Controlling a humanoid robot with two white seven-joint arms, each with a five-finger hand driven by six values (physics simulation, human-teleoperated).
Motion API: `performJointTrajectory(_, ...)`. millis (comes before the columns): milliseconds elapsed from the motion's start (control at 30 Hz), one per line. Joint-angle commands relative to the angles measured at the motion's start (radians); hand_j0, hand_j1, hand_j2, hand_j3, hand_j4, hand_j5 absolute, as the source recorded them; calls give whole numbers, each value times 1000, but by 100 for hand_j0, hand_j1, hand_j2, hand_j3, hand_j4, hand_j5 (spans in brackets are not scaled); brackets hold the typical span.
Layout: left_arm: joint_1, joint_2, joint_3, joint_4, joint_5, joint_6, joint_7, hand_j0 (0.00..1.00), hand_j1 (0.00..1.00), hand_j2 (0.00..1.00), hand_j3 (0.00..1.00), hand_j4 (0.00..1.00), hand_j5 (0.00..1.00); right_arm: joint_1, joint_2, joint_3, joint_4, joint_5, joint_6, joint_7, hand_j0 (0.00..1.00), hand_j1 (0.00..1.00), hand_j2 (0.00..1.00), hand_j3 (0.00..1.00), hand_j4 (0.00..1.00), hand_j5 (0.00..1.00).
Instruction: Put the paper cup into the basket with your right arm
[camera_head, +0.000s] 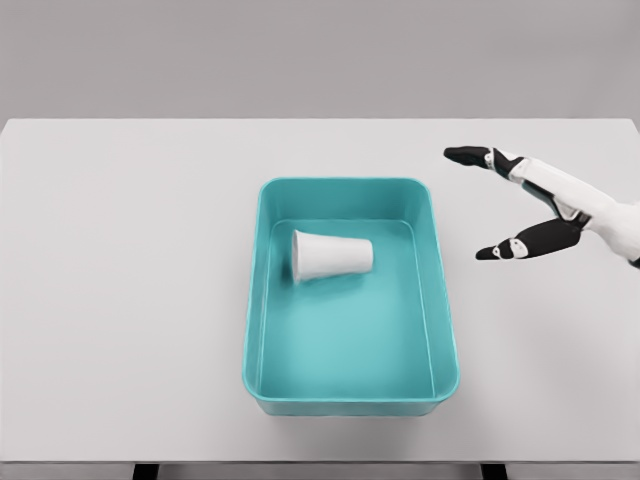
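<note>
A white paper cup (332, 255) lies on its side inside the teal basket (349, 398), in the far half, its wide mouth toward the left. My right hand (478, 203) hovers to the right of the basket, above the table, with fingers spread and holding nothing. Its fingertips (458, 154) point left toward the basket's right wall. The hand and the cup are well apart. My left arm does not show.
The basket sits in the middle of a pale grey table (120, 300) whose front edge runs along the bottom of the view. A plain grey wall stands behind the table.
</note>
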Motion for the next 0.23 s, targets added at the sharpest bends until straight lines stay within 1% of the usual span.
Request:
performJointTrajectory(0,0,0,0,0,0,0,0,100,100,100,100,100,100,0,-4,-4,-1,-9,0,0,100,100,100,100,100,100)
performJointTrajectory(200,0,0,0,0,0,0,0,100,100,100,100,100,100,3,-7,-3,-1,-9,0,0,100,100,100,100,100,100)
